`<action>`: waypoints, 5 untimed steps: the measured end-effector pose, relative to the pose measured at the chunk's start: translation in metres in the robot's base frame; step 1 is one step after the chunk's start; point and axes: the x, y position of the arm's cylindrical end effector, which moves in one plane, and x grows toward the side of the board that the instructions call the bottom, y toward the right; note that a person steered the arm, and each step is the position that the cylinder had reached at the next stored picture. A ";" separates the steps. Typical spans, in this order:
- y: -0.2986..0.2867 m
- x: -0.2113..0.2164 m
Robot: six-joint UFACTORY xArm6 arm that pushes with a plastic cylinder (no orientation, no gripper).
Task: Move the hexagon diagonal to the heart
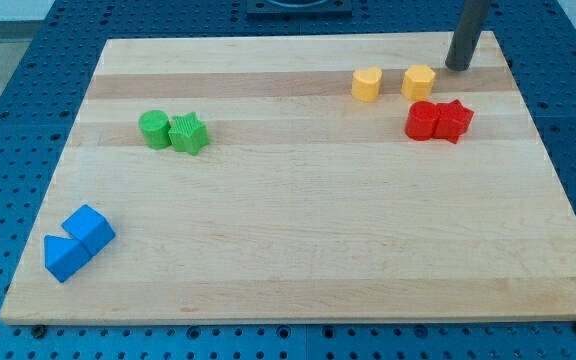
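Observation:
A yellow hexagon block (419, 80) sits near the view's top right of the wooden board. A yellow heart block (367, 84) lies just to its left, with a small gap between them. My tip (458, 66) rests on the board just to the upper right of the yellow hexagon, a short gap away. The dark rod rises from it out of the view's top.
Two red blocks (439, 121), touching, lie just below the hexagon. A green round block (154, 130) and a green star (188, 134) touch at the view's left. Two blue blocks (78, 241) sit at the bottom left. The board's top edge (298, 40) is close to my tip.

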 end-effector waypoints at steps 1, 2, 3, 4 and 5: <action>-0.022 0.017; -0.033 0.034; -0.033 0.035; -0.049 0.046; -0.081 0.058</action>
